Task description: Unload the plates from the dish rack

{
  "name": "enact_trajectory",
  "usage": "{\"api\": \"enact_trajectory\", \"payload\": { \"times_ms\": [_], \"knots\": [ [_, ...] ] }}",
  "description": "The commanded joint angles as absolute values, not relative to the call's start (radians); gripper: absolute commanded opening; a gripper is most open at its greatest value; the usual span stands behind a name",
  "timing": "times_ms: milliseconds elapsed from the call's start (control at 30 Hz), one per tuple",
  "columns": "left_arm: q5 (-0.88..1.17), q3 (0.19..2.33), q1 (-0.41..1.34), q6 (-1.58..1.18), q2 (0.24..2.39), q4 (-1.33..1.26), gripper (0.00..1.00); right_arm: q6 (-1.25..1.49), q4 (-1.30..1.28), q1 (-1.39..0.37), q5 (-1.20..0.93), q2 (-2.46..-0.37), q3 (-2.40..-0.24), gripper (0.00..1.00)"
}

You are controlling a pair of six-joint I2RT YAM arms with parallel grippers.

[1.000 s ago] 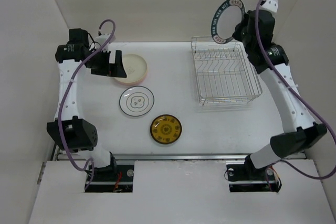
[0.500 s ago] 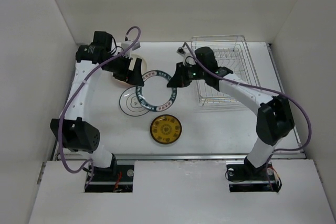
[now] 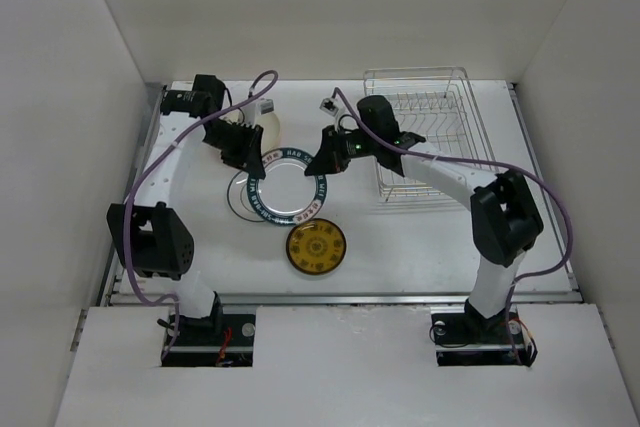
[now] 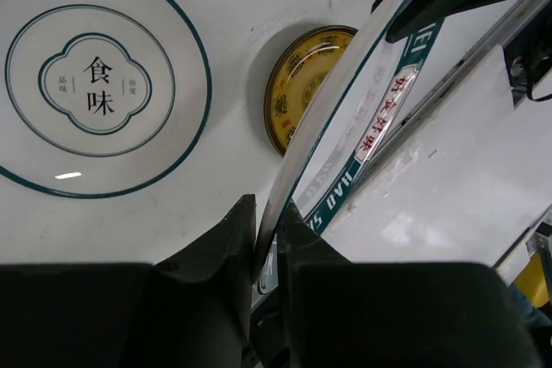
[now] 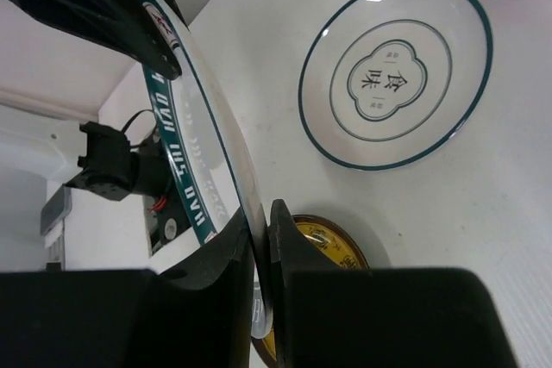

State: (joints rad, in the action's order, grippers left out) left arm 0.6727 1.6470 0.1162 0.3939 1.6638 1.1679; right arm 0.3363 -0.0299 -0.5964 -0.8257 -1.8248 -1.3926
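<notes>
Since the left gripper and the right gripper both clench opposite edges of 1 teal-rimmed plate at mid frame, it seems a handover between arms.

Centre blocked: teal-rimmed plate spans between left gripper and right gripper, over the ringed plate. Mustard plate just in front, dish rack right. Open table front-right.

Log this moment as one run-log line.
phase: likely handover | teal-rimmed plate: tilted, gripped from both sides | left jaws: shut on its rim | right jaws: shut on its rim | dish rack: no plates seen
</notes>
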Motion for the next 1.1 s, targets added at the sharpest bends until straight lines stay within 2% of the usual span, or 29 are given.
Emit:
{"api": "enact_trajectory", "payload": {
  "times_ms": [0,100,133,167,200,233,367,400,467,767,1067],
  "knots": [
    [0.653,1.640,0.110,0.434,1.623,1.218,0.00,0.376,0.089,-0.614,-0.870,-1.827,-1.476,0.00],
    [0.641,1.618,0.110,0.445,1.603,1.247,0.00,0.394,0.065,-0.614,-0.799,-1.873,-1.512,0.00],
    [0.621,1.606,0.110,0.445,1.603,1.247,0.00,0.405,0.034,-0.614,-0.775,-1.884,-1.523,0.06],
    [0.583,1.574,0.094,0.445,1.592,1.238,0.00,0.405,0.019,-0.614,-0.740,-1.894,-1.532,0.16],
    [0.566,1.560,0.068,0.431,1.592,1.212,0.00,0.405,-0.004,-0.614,-0.724,-1.913,-1.552,0.30],
    [0.551,1.549,0.049,0.413,1.592,1.198,0.00,0.417,-0.005,-0.614,-0.710,-1.913,-1.552,0.49],
    [0.538,1.540,-0.027,0.391,1.614,1.148,0.00,0.426,-0.078,-0.614,-0.614,-1.937,-1.617,0.73],
    [0.538,1.529,-0.037,0.364,1.643,1.132,0.00,0.426,-0.092,-0.614,-0.557,-1.937,-1.626,0.75],
    [0.538,1.529,-0.058,0.354,1.672,1.095,0.00,0.426,-0.127,-0.614,-0.517,-1.937,-1.647,0.78],
    [0.555,1.529,-0.067,0.328,1.911,1.077,0.00,0.407,-0.160,-0.614,-0.489,-1.852,-1.580,0.78],
    [0.491,1.493,-0.067,0.239,1.931,0.948,0.00,0.388,-0.150,-0.614,-0.499,-1.769,-1.497,0.78]
  ]
}}
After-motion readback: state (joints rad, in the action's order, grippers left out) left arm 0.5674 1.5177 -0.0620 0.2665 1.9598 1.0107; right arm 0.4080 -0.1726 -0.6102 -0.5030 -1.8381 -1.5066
